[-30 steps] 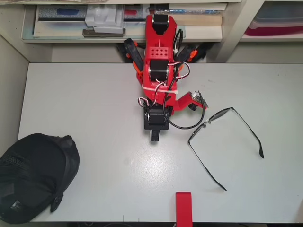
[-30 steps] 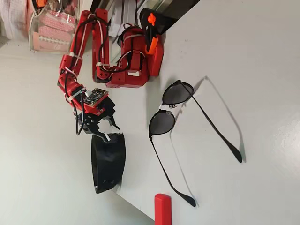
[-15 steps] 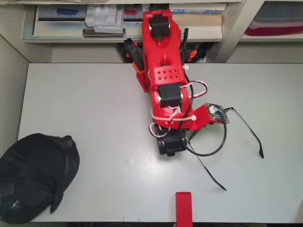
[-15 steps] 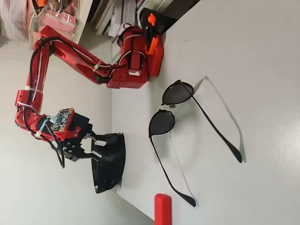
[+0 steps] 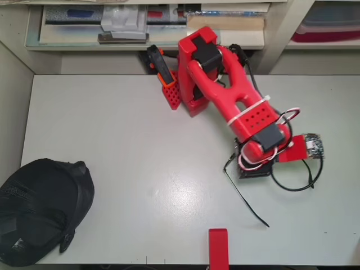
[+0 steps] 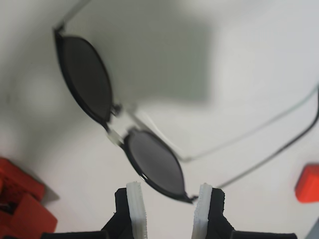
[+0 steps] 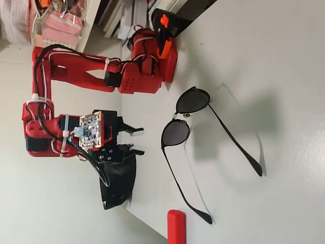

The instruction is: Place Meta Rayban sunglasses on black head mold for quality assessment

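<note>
1. Arm point(image 5: 225, 84) in red plastic stretches from its base at the far edge of the desk point(image 5: 124, 146) toward the right side of the overhead view, with the wrist part bent down over the place of the glasses.
2. In the fixed view the arm makes a folded shape: it goes out from the base, turns back, and the pincer point(image 7: 133, 142) points sideways toward the desk surface, clearly off it.
3. A small circuit board point(image 7: 91, 129) sits on the wrist, and a black cable point(image 5: 292, 183) makes a loop beside it.
4. The pincer is spread – in the wrist view its two white-padded fingers point(image 6: 135, 204) stand apart with free space between them, and nothing is pinched.
5. The Meta Rayban sunglasses point(image 6: 119, 127) lie on the desk with both temple arms unfolded; in the wrist view they are just ahead of the fingers, and the nearer lens is close to the gap between them.
6. I cannot tell if a finger touches the frame; the fixed view shows the pincer apart from the sunglasses point(image 7: 183, 122).
7. In the overhead view the wrist covers most of the frame – only one long temple arm point(image 5: 247, 205) is seen clearly.
8. The black head mold point(image 5: 42, 211) rests at the lower left corner of the desk in the overhead view, well apart from the pincer and the sunglasses.
9. A small red block point(image 5: 217, 244) is at the near edge of the desk.
</note>
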